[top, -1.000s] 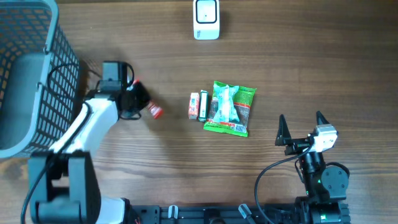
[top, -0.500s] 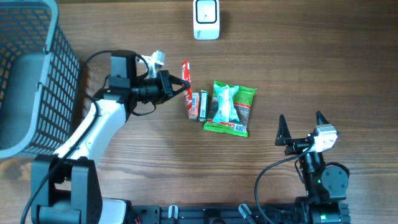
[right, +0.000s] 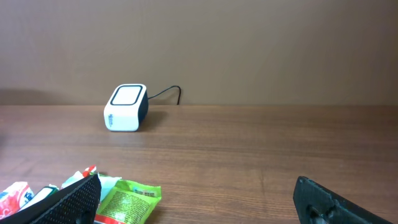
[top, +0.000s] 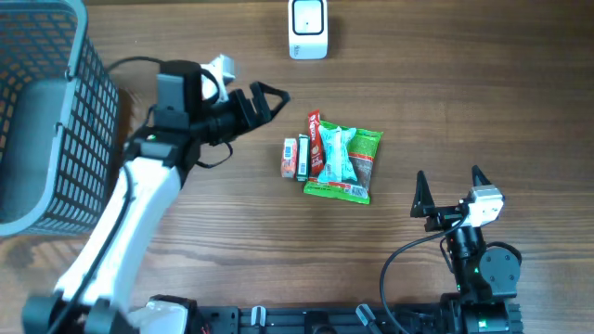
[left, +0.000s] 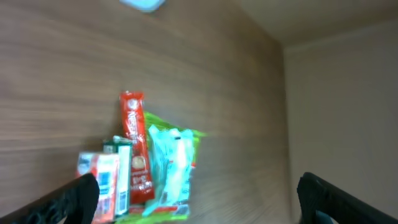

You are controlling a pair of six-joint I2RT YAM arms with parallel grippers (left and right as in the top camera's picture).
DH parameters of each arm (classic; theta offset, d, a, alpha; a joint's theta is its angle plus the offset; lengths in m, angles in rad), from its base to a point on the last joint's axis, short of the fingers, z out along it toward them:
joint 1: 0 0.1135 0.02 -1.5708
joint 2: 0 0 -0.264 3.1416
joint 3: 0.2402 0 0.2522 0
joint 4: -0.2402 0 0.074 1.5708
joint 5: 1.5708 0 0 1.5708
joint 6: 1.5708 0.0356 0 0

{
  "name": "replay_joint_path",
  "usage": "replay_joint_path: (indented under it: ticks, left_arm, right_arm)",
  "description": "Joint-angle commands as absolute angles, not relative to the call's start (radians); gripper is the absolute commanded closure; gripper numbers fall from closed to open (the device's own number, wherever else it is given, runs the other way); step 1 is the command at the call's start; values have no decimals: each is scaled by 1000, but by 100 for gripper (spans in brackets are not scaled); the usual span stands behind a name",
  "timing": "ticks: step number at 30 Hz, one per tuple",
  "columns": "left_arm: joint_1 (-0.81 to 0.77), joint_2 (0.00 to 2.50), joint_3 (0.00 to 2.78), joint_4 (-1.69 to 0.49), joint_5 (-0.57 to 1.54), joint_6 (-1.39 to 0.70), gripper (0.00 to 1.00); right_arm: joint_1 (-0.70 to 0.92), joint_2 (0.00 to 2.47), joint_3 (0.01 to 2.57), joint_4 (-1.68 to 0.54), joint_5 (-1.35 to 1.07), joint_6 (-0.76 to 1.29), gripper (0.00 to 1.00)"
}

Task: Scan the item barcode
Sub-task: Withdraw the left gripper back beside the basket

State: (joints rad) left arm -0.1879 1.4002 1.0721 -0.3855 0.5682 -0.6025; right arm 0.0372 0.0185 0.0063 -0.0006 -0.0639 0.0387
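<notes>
Overhead, the left tool [top: 269,99] is seen spread open and empty above the tabletop [top: 464,93]. The red packet [top: 314,139] is laid against the green pouch [top: 351,160], below the scanner [top: 307,28]. The right tool [top: 449,178] is likewise open, nothing held. From the left wrist, the red packet is seen between the small boxes [left: 106,183] and the green pouch. From the right wrist, the scanner is seen beyond them.

- stick packet [top: 314,139]: lying on left edge of bag [top: 353,167]
- small boxes [top: 290,158]: side by side, just left of bag
- scanner [top: 307,29]: behind bag, well apart
- basket [top: 42,121]: far left of bag
- left gripper [top: 269,100]: behind-left of bag
- right gripper [top: 450,190]: front-right of bag
</notes>
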Motion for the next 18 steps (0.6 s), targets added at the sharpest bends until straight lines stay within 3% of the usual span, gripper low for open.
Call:
replay_joint_path:
  ticks: [1,7,18]
  left_arm:
    - [-183,1328,1121,-516,233,-515,0]
    - [-183,1352,1120,-686,-182,-501,0]
    - [-97,1465,1118,-707,-312,-501,0]
  right_arm:
    - [32,16,5,2,-76,27,0]
    - [32,16,5,2,-76,27,0]
    - [32,16,5,2,-76,27,0]
